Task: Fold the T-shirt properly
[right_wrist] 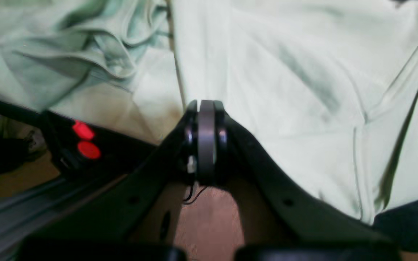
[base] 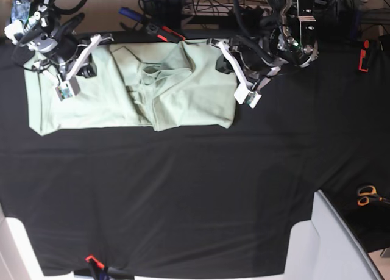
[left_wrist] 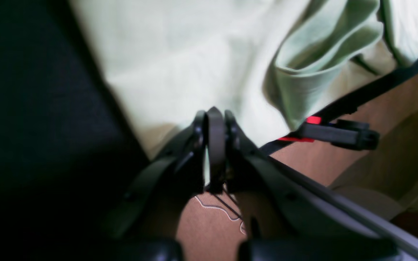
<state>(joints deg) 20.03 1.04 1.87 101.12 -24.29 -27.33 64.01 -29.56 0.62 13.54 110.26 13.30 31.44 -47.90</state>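
Note:
The pale mint-green T-shirt (base: 183,91) lies spread on the black table covering (base: 183,188) at the back left, with rumpled folds around its middle. My left gripper (left_wrist: 214,110) is shut at the shirt's back right corner (base: 220,48); pale cloth (left_wrist: 180,54) shows in the slit between its fingers. My right gripper (right_wrist: 206,103) is shut at the shirt's back edge on the left (base: 102,41), with pale cloth (right_wrist: 285,72) around its tips. A bunched sleeve (left_wrist: 318,54) lies left of the left gripper.
Red-and-black clamps hold the covering at the back edge (base: 163,31), also seen in the left wrist view (left_wrist: 336,132) and right wrist view (right_wrist: 83,139). Orange scissors (base: 365,194) lie far right. A grey-white panel (base: 329,243) stands front right.

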